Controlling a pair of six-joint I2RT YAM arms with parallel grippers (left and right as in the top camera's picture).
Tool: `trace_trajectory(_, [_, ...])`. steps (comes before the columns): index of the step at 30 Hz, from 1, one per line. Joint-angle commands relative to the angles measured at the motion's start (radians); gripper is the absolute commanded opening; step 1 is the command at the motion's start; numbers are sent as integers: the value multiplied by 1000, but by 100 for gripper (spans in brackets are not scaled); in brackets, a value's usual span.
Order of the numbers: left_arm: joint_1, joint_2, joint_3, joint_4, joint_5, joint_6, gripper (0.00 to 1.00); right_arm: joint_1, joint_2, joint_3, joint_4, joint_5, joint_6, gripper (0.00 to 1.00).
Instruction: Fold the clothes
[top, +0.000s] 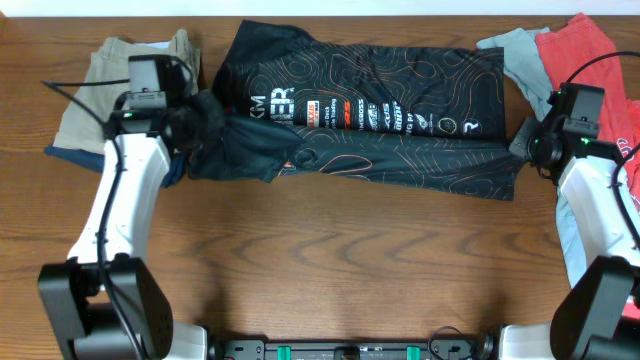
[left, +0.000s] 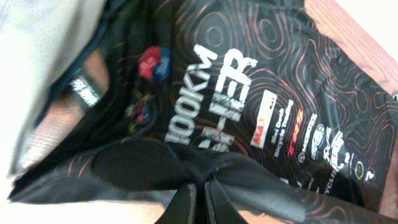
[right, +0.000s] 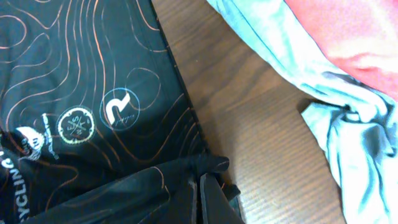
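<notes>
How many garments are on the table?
5: black jersey in the middle; khaki shorts at far left, a navy garment under them; grey T-shirt and red T-shirt at far right. More may be hidden beneath.

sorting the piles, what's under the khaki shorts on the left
A navy garment pokes out beneath the khaki shorts along their near edge. How far it extends underneath is covered.

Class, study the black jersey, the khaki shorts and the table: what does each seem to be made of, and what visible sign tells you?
The black jersey looks like thin synthetic knit: smooth, faint sheen, printed logos and contour lines. The khaki shorts seem woven cotton: matte, with stiffer folds. The table looks like wood or wood-look laminate: brown grain streaks, satin finish.
</notes>
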Motion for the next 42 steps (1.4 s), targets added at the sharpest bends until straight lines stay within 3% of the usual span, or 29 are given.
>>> trace_trajectory(1, [-20, 51, 11, 43, -35, 2, 6, -3, 41, 4, 32, 4, -12, 1])
trace_trajectory(5, [-21, 96, 11, 108, -68, 2, 6, -3, 91, 4, 105, -2, -12, 1])
trace_trajectory(7, [-21, 115, 11, 130, -69, 2, 7, -3, 116, 4, 152, -35, -12, 9])
trace_trajectory(11, [-20, 157, 11, 142, -108, 3, 42, -3, 154, 4, 212, -68, -12, 22])
trace_trajectory(13, [-20, 166, 11, 120, -134, 6, 52, -4, 162, 4, 206, -64, -12, 40])
trace_trajectory(14, [-20, 166, 11, 100, -143, 6, 55, -5, 162, 4, 196, -63, -12, 42])
trace_trajectory(18, [-20, 166, 11, -36, -174, 48, 57, -8, 162, 4, 86, -19, -12, 45])
trace_trajectory(22, [-20, 167, 7, -151, -306, 47, 57, -8, 162, 1, -42, -10, -12, 48])
trace_trajectory(27, [-20, 177, -10, -141, -356, 47, 58, -5, 164, -5, -114, -3, -12, 55])
trace_trajectory(35, [-20, 261, -13, -158, -347, 20, 59, -4, 167, -77, -113, -3, -11, 57])
trace_trajectory(40, [-20, 318, -14, -137, -344, 20, 60, -4, 167, -134, -84, -3, -11, 54])
trace_trajectory(42, [-20, 334, -14, -125, -344, 20, 60, -4, 167, -142, -82, -3, -11, 45])
